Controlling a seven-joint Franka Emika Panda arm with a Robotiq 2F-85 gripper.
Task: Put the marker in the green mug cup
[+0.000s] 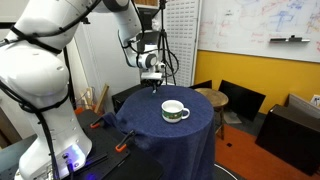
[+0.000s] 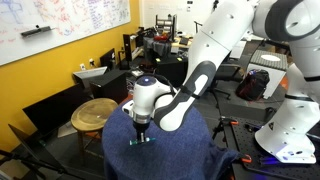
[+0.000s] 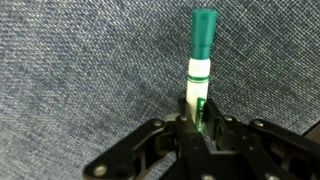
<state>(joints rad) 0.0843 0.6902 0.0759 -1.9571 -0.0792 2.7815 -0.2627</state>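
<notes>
The marker [image 3: 201,66] is a white stick with a green cap. In the wrist view it stands between my gripper's fingers [image 3: 200,118], which are shut on its white body. In an exterior view my gripper [image 1: 153,84] hangs above the blue-covered round table, behind and left of the green mug cup [image 1: 175,111]. The mug is white with a green band around its outside. In an exterior view my gripper [image 2: 140,133] is just above the cloth; the mug is hidden behind the arm there.
The round table [image 1: 195,125] is draped in dark blue cloth. Orange-handled clamps [image 1: 122,147] grip the cloth at its side. A wooden stool [image 2: 95,112] stands beside the table, and black objects [image 1: 240,100] stand behind it.
</notes>
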